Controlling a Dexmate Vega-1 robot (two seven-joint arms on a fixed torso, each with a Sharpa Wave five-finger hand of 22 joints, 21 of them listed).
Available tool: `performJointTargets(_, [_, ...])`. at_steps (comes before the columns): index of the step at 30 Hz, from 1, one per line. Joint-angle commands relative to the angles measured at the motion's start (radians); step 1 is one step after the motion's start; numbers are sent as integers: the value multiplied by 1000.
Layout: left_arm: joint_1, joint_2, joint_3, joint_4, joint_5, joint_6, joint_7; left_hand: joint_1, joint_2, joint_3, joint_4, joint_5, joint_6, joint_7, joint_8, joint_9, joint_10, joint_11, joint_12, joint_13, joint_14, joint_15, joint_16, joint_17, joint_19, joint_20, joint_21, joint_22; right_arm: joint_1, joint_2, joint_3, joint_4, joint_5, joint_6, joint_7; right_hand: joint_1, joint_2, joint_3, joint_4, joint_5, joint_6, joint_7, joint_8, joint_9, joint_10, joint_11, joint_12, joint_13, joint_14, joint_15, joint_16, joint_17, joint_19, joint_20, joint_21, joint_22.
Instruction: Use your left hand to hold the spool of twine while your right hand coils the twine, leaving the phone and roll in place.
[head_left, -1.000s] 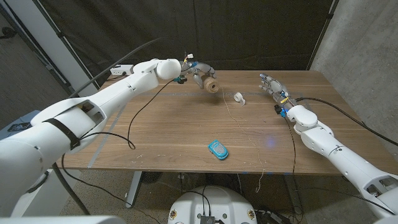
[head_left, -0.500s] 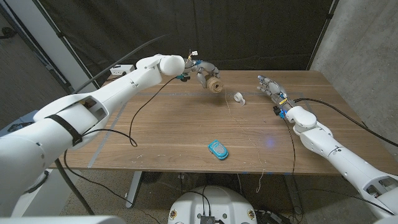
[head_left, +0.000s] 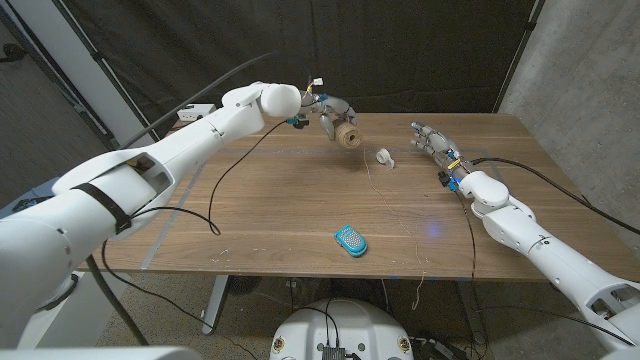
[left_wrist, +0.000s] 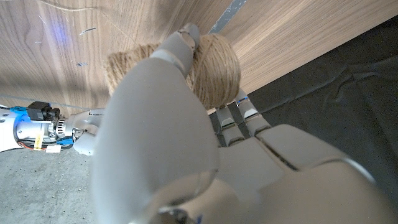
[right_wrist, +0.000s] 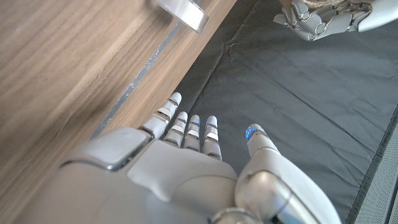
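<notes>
Gripping twine spool (head_left: 346, 136) w/ left hand (head_left: 327, 113); right hand (head_left: 432, 138) spread

The left arm is being stretched toward the table's far edge, and the spool of twine (head_left: 346, 136) is being gripped above the tabletop by the left hand (head_left: 330, 113), fingers (left_wrist: 180, 50) wrapped over it. The right hand (head_left: 432, 139) is being held open at the far right, fingers (right_wrist: 186, 124) extended together.
</notes>
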Motion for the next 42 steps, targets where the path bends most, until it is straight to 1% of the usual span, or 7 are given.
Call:
performJointTargets(1, [11, 9, -10, -45, -7, 62, -27, -57, 70, -3, 3, 6, 7, 11, 56, 5, 42, 31, 3, 54, 81, -41, 45, 102, -2, 1, 5, 0, 1, 1, -16, -2, -18, 1, 6, 14, 0, 3, -3, -3, 5, 0, 4, 4, 8, 3, 2, 5, 4, -1, 6, 2, 6, 0, 7, 2])
performJointTargets(11, [15, 2, -16, -57, -32, 124, -45, -60, 72, -7, 2, 7, 7, 18, 57, 4, 45, 35, 2, 57, 81, -37, 51, 103, -4, 2, 6, 0, -17, -13, -20, -45, -41, -12, -14, 23, 2, 4, -12, -3, 16, -3, 7, 3, 21, -5, 5, 5, 15, -6, 9, 2, 13, -1, 9, 2])
performJointTargets(16, [10, -6, -13, -54, -34, 150, -39, -60, 75, -10, 2, 7, 8, 18, 58, 4, 47, 38, 1, 56, 81, -36, 56, 106, -5, 5, 7, 0, -24, -17, -22, -54, -57, -8, -26, 41, -5, 2, -33, -6, 50, 12, 16, 4, 78, 0, 23, 8, 39, -11, 15, 0, 31, -4, 13, 2])
performJointTargets(25, [-2, -11, -4, -59, -35, 177, -45, -63, 78, -15, 2, 8, 10, 23, 59, 3, 47, 39, -1, 58, 79, -34, 62, 107, -7, 7, 9, -1, -11, -24, -25, -68, -87, -13, -40, 55, -12, 2, -48, -6, 50, 14, 13, 4, 90, -1, 24, 10, 53, -16, 16, -3, 46, -6, 16, 2])
performJointTargets(33, [-6, -14, 3, -62, -39, 204, -49, -65, 80, -18, 2, 9, 12, 23, 59, 0, 49, 40, -2, 58, 79, -34, 65, 104, -7, 8, 11, -1, 4, -29, -31, -87, -113, -28, -48, 109, -6, 23, -90, -6, 54, 12, 11, 3, 102, -4, 22, 12, 74, -26, 16, -7, 64, -21, 17, 1])
performJointTargets(36, [-10, -17, 7, -54, -42, 206, -53, -66, 81, -19, 1, 10, 13, 23, 59, 0, 48, 41, -2, 59, 79, -32, 67, 104, -8, 8, 11, -1, 10, -25, -32, -90, -116, -32, -51, 141, 10, 39, -106, -5, 60, 13, 12, 4, 102, -8, 19, 13, 76, -32, 13, -7, 82, -41, 21, 1])
performJointTargets(42, [-19, -26, 14, -34, -47, 208, -53, -64, 84, -21, 0, 11, 14, 26, 59, -1, 50, 42, -3, 59, 78, -32, 70, 103, -8, 9, 13, -1, 24, -29, -42, -99, -133, -42, -45, 171, 23, 54, -119, -1, 61, 17, 11, 4, 103, -5, 17, 14, 80, -34, 12, -7, 92, -52, 21, 1])
